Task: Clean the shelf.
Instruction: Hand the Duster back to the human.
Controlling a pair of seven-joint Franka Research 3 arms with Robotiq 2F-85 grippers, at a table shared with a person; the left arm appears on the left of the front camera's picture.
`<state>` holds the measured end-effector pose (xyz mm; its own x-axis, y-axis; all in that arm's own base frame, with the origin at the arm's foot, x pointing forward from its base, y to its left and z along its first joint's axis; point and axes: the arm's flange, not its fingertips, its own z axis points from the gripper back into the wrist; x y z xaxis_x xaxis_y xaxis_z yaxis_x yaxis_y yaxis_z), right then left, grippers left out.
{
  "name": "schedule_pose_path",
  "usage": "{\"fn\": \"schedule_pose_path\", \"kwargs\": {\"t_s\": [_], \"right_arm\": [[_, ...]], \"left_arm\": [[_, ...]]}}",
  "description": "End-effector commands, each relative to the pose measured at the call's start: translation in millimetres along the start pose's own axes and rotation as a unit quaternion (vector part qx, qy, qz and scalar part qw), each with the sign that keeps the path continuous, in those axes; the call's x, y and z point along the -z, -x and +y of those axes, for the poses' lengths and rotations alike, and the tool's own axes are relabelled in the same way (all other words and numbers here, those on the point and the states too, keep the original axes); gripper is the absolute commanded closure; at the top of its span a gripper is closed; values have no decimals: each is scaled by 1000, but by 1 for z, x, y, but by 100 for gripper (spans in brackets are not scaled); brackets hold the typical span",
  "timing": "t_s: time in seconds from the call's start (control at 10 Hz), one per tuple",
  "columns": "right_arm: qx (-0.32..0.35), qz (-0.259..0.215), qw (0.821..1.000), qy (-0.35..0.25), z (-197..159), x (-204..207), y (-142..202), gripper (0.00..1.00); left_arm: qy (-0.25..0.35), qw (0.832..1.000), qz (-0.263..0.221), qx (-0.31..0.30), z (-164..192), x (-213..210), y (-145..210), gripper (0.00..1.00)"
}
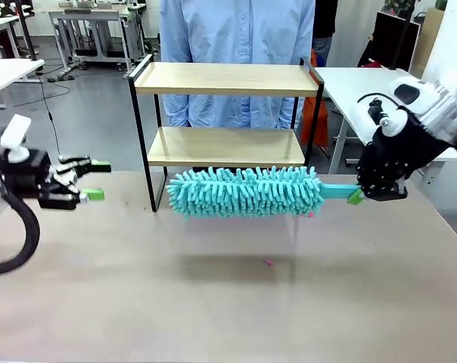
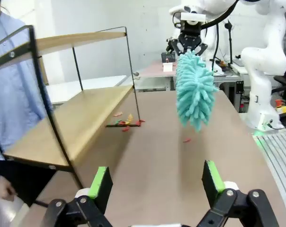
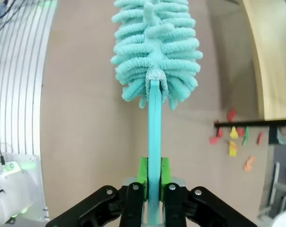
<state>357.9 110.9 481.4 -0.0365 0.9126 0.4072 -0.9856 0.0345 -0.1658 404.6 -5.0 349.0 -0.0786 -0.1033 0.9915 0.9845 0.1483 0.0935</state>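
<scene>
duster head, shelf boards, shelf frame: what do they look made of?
Duster head: soft teal chenille-like fingers, probably microfibre; matte, fuzzy. Shelf boards: pale wood or wood-look laminate, faint grain, smooth. Shelf frame: thin black bars, likely painted metal, slight sheen.

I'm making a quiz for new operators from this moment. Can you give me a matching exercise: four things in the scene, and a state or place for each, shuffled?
Things:
1. left gripper
2. right gripper
3. duster
4. coloured scraps

States or places:
A. shut on a turquoise handle
B. lying on the table by a foot of the shelf
C. open, holding nothing
D. held level above the table, in front of the shelf

Pairs: 1-C, 2-A, 3-D, 4-B
</scene>
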Motion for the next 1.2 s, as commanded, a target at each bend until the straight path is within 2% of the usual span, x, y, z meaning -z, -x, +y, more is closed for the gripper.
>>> {"fn": "schedule_pose_path", "kwargs": {"t_s": [0.0,0.2,0.3,0.6,0.8,1.1], "right_arm": [[-35,-42,998,-9,-10,12,-1,87],[-34,-59,998,10,-20,19,2,87],[-28,-25,999,-10,-3,11,-1,87],[-28,-25,999,-10,-3,11,-1,87],[-28,-25,999,-10,-3,11,-1,87],[-28,-25,999,-10,-3,11,-1,87]], "left_arm": [[-32,999,-33,17,-20,14,-4,0],[-7,997,-71,-5,-23,38,11,0],[-15,1000,-27,-3,-21,16,4,0],[-14,999,-40,-10,-20,25,8,0],[49,997,-37,-36,-21,60,19,0],[91,994,-45,-28,-42,91,18,0]]}}
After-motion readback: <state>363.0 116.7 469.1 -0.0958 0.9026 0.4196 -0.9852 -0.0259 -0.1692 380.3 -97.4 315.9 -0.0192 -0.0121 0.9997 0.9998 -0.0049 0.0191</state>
